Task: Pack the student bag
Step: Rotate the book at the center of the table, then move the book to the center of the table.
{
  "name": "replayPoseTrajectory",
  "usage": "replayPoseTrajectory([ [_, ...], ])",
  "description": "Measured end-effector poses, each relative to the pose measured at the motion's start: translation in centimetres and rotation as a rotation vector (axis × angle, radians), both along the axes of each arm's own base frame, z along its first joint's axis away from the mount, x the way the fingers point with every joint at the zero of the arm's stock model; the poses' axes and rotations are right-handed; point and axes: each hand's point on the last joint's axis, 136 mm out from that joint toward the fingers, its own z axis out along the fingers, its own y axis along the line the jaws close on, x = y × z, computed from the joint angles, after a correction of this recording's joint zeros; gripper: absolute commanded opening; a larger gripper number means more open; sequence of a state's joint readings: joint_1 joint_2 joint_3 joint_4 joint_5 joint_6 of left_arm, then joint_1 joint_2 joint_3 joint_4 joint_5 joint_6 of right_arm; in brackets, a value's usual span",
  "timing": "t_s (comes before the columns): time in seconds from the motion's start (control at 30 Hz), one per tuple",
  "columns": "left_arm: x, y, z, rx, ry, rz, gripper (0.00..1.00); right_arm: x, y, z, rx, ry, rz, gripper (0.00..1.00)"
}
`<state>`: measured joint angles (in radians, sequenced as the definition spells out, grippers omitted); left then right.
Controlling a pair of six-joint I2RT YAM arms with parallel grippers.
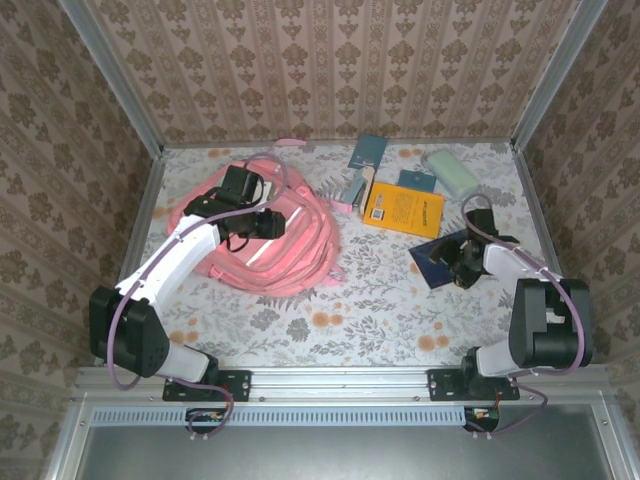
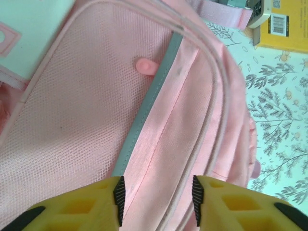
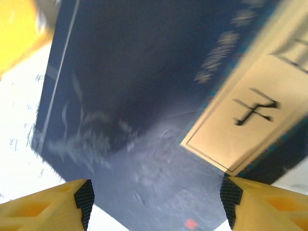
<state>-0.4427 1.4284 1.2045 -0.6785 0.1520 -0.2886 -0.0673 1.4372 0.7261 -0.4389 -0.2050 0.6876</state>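
Note:
The student bag [image 1: 300,250] is a large pink backpack lying flat on the left half of the table. My left gripper [image 1: 262,224] hovers over its middle, open. In the left wrist view the left gripper [image 2: 158,199] has its jaws apart above the bag's pink fabric [image 2: 96,120], just right of a grey reflective stripe [image 2: 144,110], and it pinches nothing. My right gripper [image 1: 465,262] is low over a dark blue book [image 1: 430,256] on the right. In the right wrist view the right gripper [image 3: 156,204] stands wide open, with the near corner of the dark blue book [image 3: 144,96] between its fingers.
A yellow book [image 1: 402,210] lies beside the bag's right side. Behind it are two teal notebooks [image 1: 368,150] and a pale green case [image 1: 450,172]. Patterned walls close in the table on three sides. The blue book bears a cream label [image 3: 260,96].

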Motion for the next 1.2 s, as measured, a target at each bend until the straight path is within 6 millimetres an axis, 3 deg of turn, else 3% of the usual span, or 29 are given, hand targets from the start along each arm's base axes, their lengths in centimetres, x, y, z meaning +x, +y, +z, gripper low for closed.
replayPoseTrajectory([
  [0.13, -0.3, -1.1, 0.2, -0.016, -0.004, -0.022, 0.48, -0.2, 1.7, -0.1, 0.001, 0.004, 0.048, 0.69],
  [0.3, -1.2, -2.7, 0.4, -0.026, -0.009, -0.065, 0.5, -1.5, 0.8, 0.5, -0.062, 0.03, 0.029, 0.62],
  [0.4, -1.4, -3.0, 0.4, -0.03, -0.006, -0.069, 0.51, -2.0, -0.1, 2.3, -0.127, 0.009, 0.028, 0.61],
  [0.53, -1.5, -3.3, 0.4, -0.033, -0.006, -0.07, 0.51, -0.2, -0.5, 5.8, -0.187, -0.075, 0.041, 0.6],
  [0.63, -1.6, -3.6, 0.5, -0.037, -0.01, -0.076, 0.51, 1.9, -0.4, 6.7, -0.196, -0.087, 0.057, 0.59],
  [0.83, -1.8, -4.0, 0.6, -0.043, -0.006, -0.079, 0.55, 5.1, -0.2, 3.9, -0.191, -0.008, 0.077, 0.59],
  [1.03, -1.9, -4.2, 0.6, -0.049, -0.003, -0.074, 0.69, 5.5, 0.9, -0.6, -0.162, 0.093, 0.112, 0.61],
  [1.2, -2.0, -4.3, 0.9, -0.054, -0.009, -0.072, 0.72, 5.9, 3.4, -0.5, -0.17, 0.055, 0.188, 0.6],
])
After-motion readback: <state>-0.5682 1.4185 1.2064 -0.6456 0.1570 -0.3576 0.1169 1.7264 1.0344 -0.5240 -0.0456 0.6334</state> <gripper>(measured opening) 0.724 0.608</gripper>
